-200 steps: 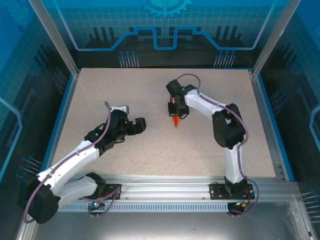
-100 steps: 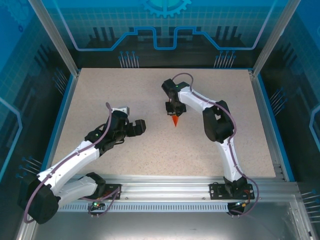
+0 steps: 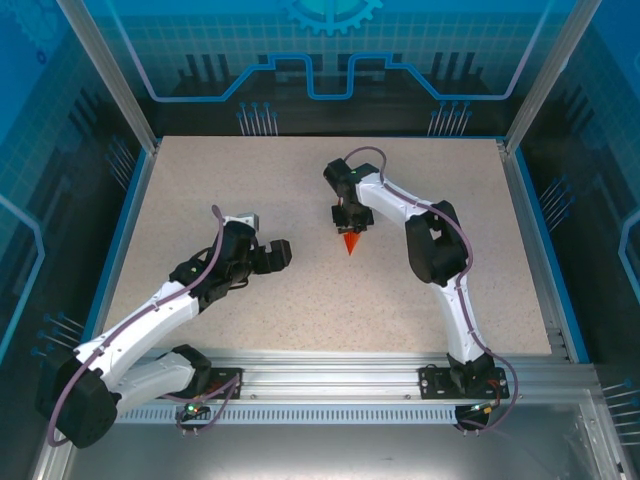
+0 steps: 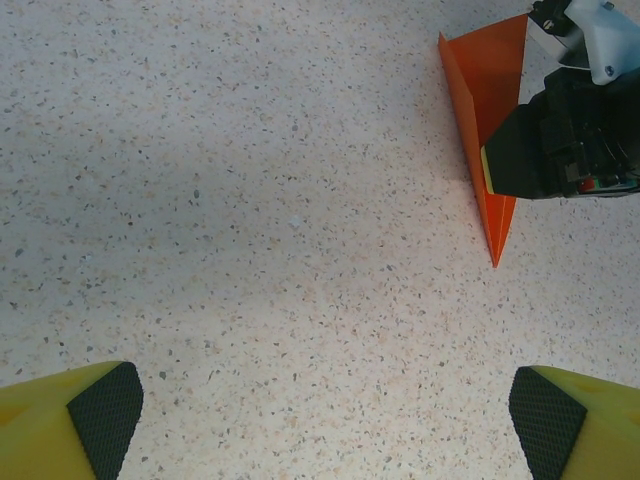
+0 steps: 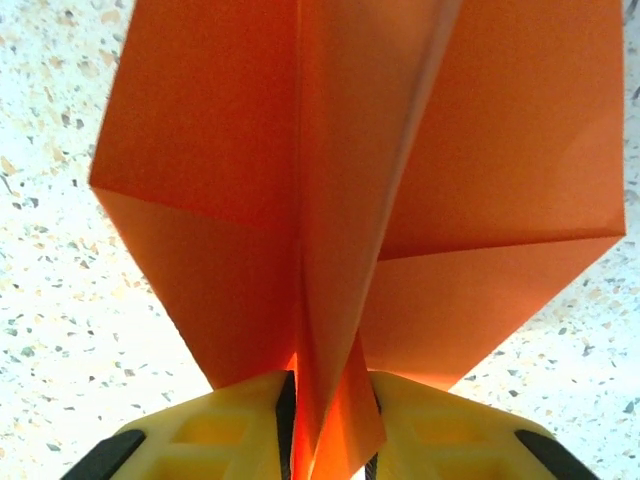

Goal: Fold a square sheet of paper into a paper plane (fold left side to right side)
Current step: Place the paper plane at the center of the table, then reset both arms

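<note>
The paper plane is a slim bright orange-red dart near the middle of the table, its nose pointing toward the arms' bases. My right gripper stands over its tail. In the right wrist view the plane spreads its two wings ahead, and its centre keel runs down between the yellow fingers of the right gripper. The jaws stand slightly apart and the keel's layers splay out in the gap. My left gripper is wide open over bare table, well left of the plane.
The speckled table has a blue raised border and aluminium frame posts at the far corners. The right arm's elbow sits just right of the plane. The left gripper's pads frame bare tabletop.
The right arm has folded its elbow inward and lowered its gripper slightly. Its jaws have eased apart around the keel. The left arm has stayed put.
</note>
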Robot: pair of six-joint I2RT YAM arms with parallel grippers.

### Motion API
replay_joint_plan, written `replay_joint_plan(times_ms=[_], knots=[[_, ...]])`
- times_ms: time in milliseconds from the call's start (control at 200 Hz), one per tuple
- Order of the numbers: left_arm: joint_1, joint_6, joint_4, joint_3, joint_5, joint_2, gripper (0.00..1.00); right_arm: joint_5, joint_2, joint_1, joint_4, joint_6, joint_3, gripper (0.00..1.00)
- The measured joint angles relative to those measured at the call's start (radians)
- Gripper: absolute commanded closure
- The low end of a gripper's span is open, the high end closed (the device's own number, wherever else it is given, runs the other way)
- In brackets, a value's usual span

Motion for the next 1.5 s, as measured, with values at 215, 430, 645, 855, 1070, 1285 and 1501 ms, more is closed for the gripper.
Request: replay_joint_plan(times_ms=[215,430,645,855,1070,1285,1501], knots=[[0.000,-0.001,-0.008,0.000,-0.001,0.001,0.01,0.018,-0.069,0.008,-0.047,-0.019,0.000,0.52],[0.006,-0.004,-0.035,0.046,-0.050,0.034,0.02,0.053,-0.353,0.022,-0.041,-0.062,-0.110,0.26],[0.061,-0.003,-0.026,0.106,-0.164,0.053,0.02,0.135,-0.779,0.002,0.093,-0.127,-0.422,0.01],[0.079,0.056,0.106,0.059,-0.363,0.030,0.01,0.190,-1.069,-0.193,0.314,-0.174,-0.830,0.01],[0.088,0.211,0.321,-0.120,-0.547,0.008,0.01,0.252,-1.209,-0.351,0.686,-0.276,-1.278,0.01],[0.157,0.328,0.490,-0.256,-0.603,0.058,0.01,0.226,-1.157,-0.416,1.015,-0.377,-1.481,0.00],[0.249,0.418,0.678,-0.373,-0.537,0.110,0.02,0.161,-1.045,-0.442,1.328,-0.454,-1.509,0.01]])
